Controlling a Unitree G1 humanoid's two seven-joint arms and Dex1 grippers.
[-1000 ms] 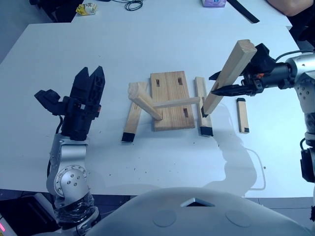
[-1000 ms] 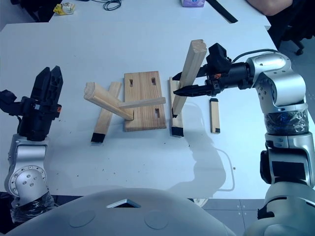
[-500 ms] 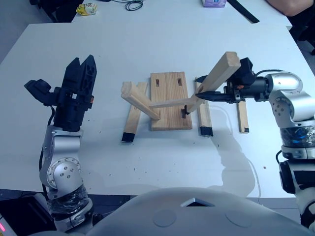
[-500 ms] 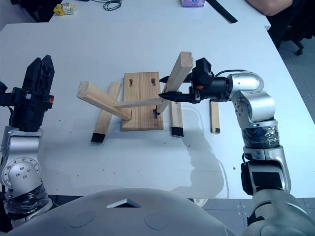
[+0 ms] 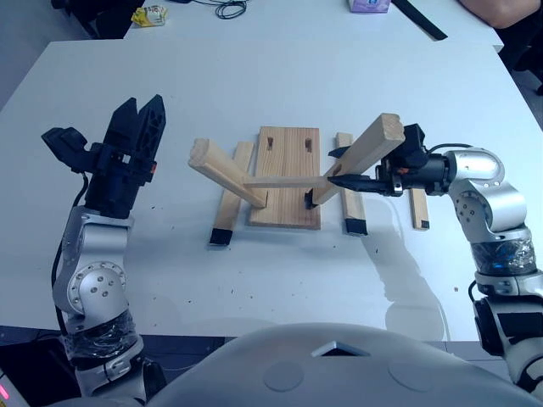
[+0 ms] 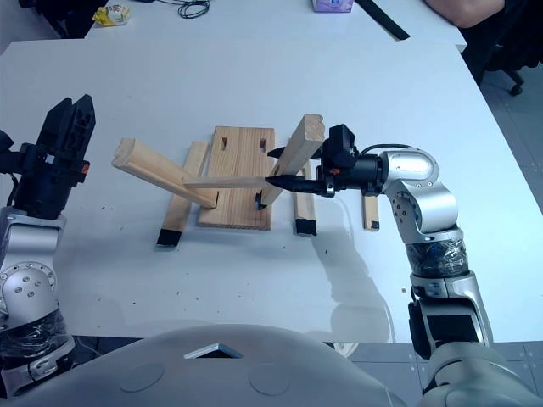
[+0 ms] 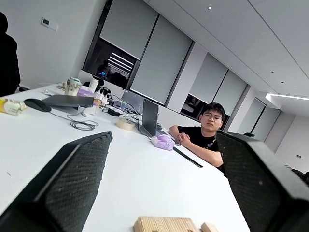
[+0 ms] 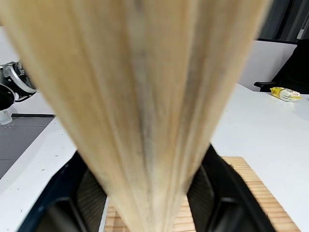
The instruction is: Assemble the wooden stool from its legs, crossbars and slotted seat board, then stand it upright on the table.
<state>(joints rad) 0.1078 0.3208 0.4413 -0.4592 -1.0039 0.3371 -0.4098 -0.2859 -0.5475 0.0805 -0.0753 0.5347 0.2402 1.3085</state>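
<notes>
Stool parts of pale wood were spread over the middle of a white bench [image 5: 254, 76]. A flat, rectangular wooden seat board [image 5: 284, 208], with small slots cut near its corners, was laid at the centre. Over it a part-built frame was held. A square-section wooden leg with a black foot cap [image 5: 373, 142] was clamped between the fingers of the black right gripper [image 5: 338, 167], which was extended in from the right. This held leg was tilted, with its bare end raised up and to the right. Its black foot was set down on the board by the right-hand slot closer to the robot. Whether the foot was seated in that slot could not be told. In the right wrist view the held leg was seen pressed between both pads [image 8: 94, 193].

A thin wooden crossbar [image 5: 284, 181] was run leftward from the held leg to a second square wooden leg [image 5: 222, 172]. That second leg was also slanted, with its lower end at the board's left edge and its upper end raised out to the left.

A third black-capped wooden leg [image 5: 227, 216] was laid flat on the bench just beside the board's left edge, and a fourth leg [image 5: 353, 212] of the same kind just beside its right edge. A short wooden bar with a dark tip [image 5: 419, 214] was laid farther right. The black left gripper [image 5: 142, 106] was held nearly level, well apart to the left of the parts, with its fingers parted around nothing.
</notes>
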